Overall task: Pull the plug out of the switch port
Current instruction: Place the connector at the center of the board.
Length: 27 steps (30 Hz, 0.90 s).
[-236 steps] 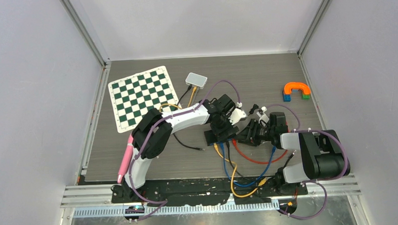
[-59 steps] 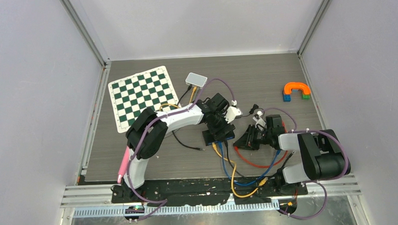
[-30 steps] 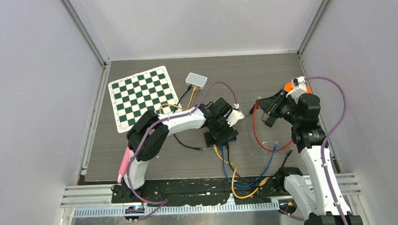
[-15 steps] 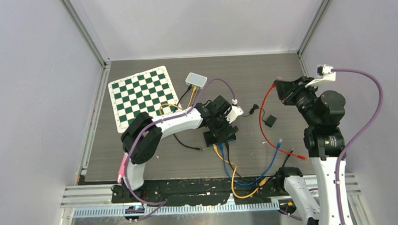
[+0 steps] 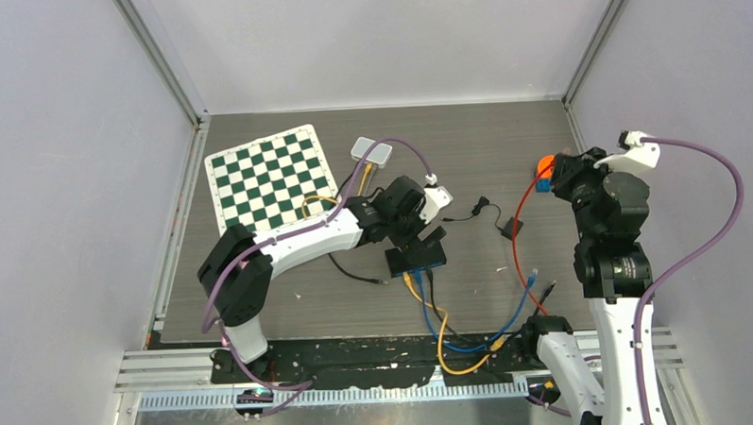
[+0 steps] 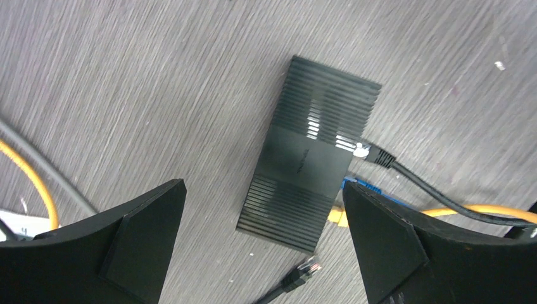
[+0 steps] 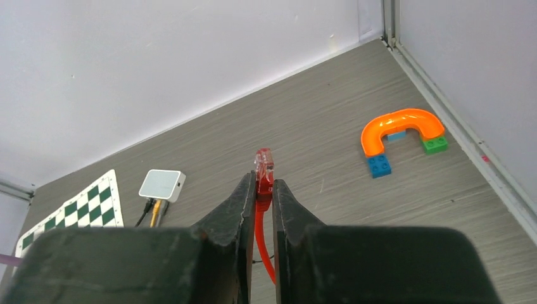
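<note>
The red plug [image 7: 264,166] is out of its port, held upright in the air, pinched in the right end effector [image 7: 264,185], its red cable [image 5: 513,236] trailing down. The black ribbed switch [image 6: 310,171] lies flat on the bench [image 6: 126,76], well apart.

You won't find any lettering here that you can read. The switch [image 6: 310,161] carries a faint embossed mark on the smooth band across its top (the left wrist view shows it best), but it is too dim and too small to make out as letters. From the top view, the chessboard [image 5: 272,183] gives you only green and white squares, and its pale border is too small to tell whether anything is printed there. The same goes for the small white box [image 5: 372,151] just beyond it: any marking on its lid is beyond what you can resolve.
</note>
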### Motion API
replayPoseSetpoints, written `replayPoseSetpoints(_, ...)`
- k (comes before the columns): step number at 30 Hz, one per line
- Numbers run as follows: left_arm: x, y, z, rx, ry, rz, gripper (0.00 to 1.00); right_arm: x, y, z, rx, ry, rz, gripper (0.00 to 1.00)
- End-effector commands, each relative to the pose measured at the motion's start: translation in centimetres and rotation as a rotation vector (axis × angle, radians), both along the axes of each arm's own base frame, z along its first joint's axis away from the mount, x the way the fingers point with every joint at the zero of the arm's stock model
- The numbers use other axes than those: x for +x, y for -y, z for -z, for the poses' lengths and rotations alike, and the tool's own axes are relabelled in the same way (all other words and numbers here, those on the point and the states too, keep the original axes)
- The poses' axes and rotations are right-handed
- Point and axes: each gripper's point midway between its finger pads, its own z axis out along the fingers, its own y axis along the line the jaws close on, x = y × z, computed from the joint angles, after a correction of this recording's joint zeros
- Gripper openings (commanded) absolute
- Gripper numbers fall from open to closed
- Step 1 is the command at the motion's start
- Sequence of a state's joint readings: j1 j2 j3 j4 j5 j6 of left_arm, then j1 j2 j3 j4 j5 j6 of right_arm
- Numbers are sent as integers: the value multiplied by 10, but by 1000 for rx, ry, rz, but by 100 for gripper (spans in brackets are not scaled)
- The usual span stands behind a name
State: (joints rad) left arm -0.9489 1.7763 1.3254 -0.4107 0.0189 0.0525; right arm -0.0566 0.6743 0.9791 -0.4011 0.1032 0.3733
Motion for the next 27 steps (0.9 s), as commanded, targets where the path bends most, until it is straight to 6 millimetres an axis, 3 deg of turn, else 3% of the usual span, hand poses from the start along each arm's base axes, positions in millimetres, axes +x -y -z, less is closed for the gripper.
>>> replayPoseSetpoints(1, 8, -13, -17, -30, 85, -85, 100, -6, 18, -66, -82, 144, 86, 15)
replayPoseSetpoints(3, 8, -19, -17, -29, 99, -103, 100, -13, 34, -76, -103, 178, 176, 16)
replayPoseSetpoints(6, 7, -24, -15, -22, 103, -114, 100, -22, 42, -95, -142, 236, 218, 16)
replayPoseSetpoints(11, 8, -27, -17, -20, 112, -120, 100, -20, 25, -130, -256, 351, 116, 16)
replayPoseSetpoints(15, 10, -27, -17, -3, 119, -122, 100, -32, 20, -160, -218, 498, 111, 16)
replayPoseSetpoints(18, 10, -27, -18, -5, 117, -120, 100, -32, 1, -178, -247, 521, 8, 16)
replayPoseSetpoints(21, 9, -27, -16, -3, 113, -116, 100, -3, -18, -155, -306, 391, -133, 16)
replayPoseSetpoints(23, 8, -28, -15, 1, 109, -113, 100, 18, -20, -122, -335, 269, -179, 16)
replayPoseSetpoints(27, 5, -27, -14, -7, 96, -104, 100, 66, -26, -34, -417, 49, -301, 18)
